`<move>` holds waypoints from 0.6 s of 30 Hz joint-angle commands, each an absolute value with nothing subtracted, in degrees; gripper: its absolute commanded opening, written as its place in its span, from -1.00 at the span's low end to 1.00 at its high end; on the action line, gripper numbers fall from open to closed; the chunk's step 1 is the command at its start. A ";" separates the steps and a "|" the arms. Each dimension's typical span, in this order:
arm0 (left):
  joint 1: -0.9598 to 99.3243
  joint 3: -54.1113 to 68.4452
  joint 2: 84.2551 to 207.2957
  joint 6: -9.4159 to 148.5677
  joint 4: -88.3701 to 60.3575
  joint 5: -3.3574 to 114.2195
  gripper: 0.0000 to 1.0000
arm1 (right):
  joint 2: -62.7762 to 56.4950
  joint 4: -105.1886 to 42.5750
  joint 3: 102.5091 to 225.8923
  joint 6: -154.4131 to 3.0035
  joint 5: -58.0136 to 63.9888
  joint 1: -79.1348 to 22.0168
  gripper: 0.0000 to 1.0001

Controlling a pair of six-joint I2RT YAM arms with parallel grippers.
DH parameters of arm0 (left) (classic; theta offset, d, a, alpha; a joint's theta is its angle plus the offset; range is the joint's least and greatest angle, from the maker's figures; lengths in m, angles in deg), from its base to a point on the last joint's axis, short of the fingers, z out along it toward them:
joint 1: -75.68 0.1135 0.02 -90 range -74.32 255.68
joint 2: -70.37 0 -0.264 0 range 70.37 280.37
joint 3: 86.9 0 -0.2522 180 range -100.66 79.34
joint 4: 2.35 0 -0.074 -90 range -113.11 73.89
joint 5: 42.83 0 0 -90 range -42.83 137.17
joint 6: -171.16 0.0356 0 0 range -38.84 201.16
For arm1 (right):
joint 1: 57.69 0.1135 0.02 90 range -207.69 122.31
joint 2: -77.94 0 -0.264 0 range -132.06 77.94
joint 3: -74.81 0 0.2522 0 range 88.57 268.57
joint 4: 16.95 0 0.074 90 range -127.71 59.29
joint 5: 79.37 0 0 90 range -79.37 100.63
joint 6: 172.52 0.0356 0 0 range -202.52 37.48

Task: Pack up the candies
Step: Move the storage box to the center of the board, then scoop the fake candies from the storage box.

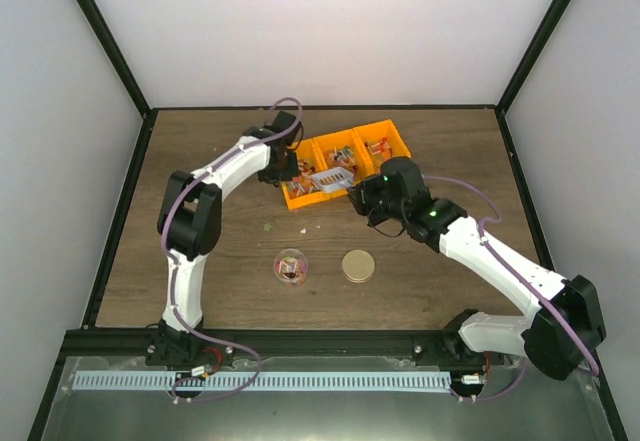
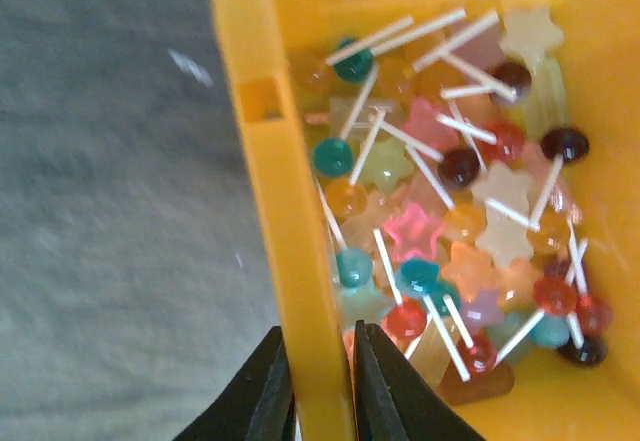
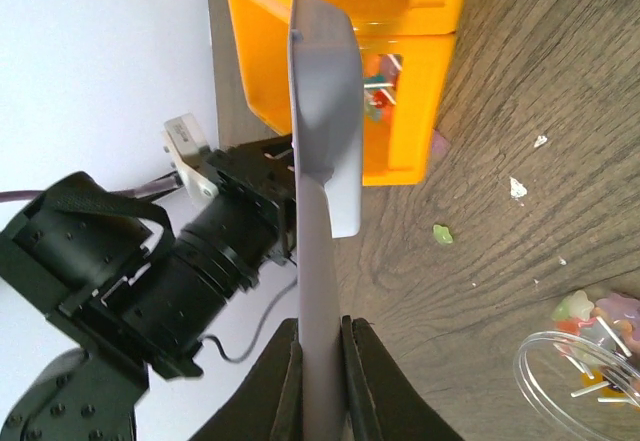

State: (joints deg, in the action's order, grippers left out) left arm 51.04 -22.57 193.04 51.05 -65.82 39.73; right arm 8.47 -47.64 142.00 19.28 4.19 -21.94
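Candies [image 2: 410, 233] fill the leftmost orange bin [image 2: 290, 261] — small lollipops on white sticks, some round, some star-shaped, in red, teal, orange, pink, pale yellow and dark brown, heaped against one another. The left gripper [image 2: 320, 346] is opening around that bin's side wall: one black finger is outside over the table, the other inside just beside the heap, and the wall is between them. From above, three such bins [image 1: 378, 143] stand touching in a slanted row at the far middle of the wooden table [image 1: 450, 136], each with sweets inside.

The right gripper [image 3: 322, 336] is closed tight on the flat handle of a pale grey scoop [image 3: 325, 131], seen edge-on from the wrist, its bowl end towards the bins. In the top view the scoop sits above the row, about where the left and middle bins meet. Whether it carries anything I cannot make out.

Nearer the arms, a clear round jar [image 1: 291, 267] stands open with a few candies at its bottom, and a round gold lid [image 1: 358, 265] lies flat near it, not touching. A few small crumbs [image 3: 517, 188] — one green — lie on the wood between jar and bins.
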 commanded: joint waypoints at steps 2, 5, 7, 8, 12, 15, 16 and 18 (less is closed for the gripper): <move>46.94 -14.89 187.51 48.10 -67.38 43.33 -0.53 | 8.68 -47.16 142.51 18.70 4.15 -22.34 -0.99; 46.51 -12.88 185.66 47.21 -66.76 43.79 -0.32 | 8.96 -47.87 142.44 18.56 3.99 -22.25 -0.99; 46.58 -13.15 184.89 47.13 -66.79 42.49 -0.26 | 8.67 -48.66 142.84 18.28 3.75 -22.25 -0.99; 46.76 -13.72 184.88 47.14 -67.09 41.75 -0.24 | 8.38 -49.46 143.33 17.96 3.57 -22.25 -0.99; 47.96 -16.68 185.62 46.67 -68.34 40.84 -0.22 | 6.16 -54.04 147.36 15.94 4.24 -21.58 -0.99; 49.04 -17.98 185.97 46.59 -67.76 40.50 -0.23 | 4.42 -55.33 149.29 15.30 5.22 -20.32 -0.99; 49.47 -18.28 186.09 46.49 -67.34 40.23 -0.23 | 4.00 -55.11 149.56 15.30 5.45 -19.76 -0.99; 50.24 -19.65 186.90 46.65 -67.10 40.05 -0.23 | 2.82 -55.05 150.37 15.18 5.97 -18.81 -0.99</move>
State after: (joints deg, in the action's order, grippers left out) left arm 48.74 -16.82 187.29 47.24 -67.66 41.39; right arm 4.40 -52.99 146.76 16.42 3.93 -20.58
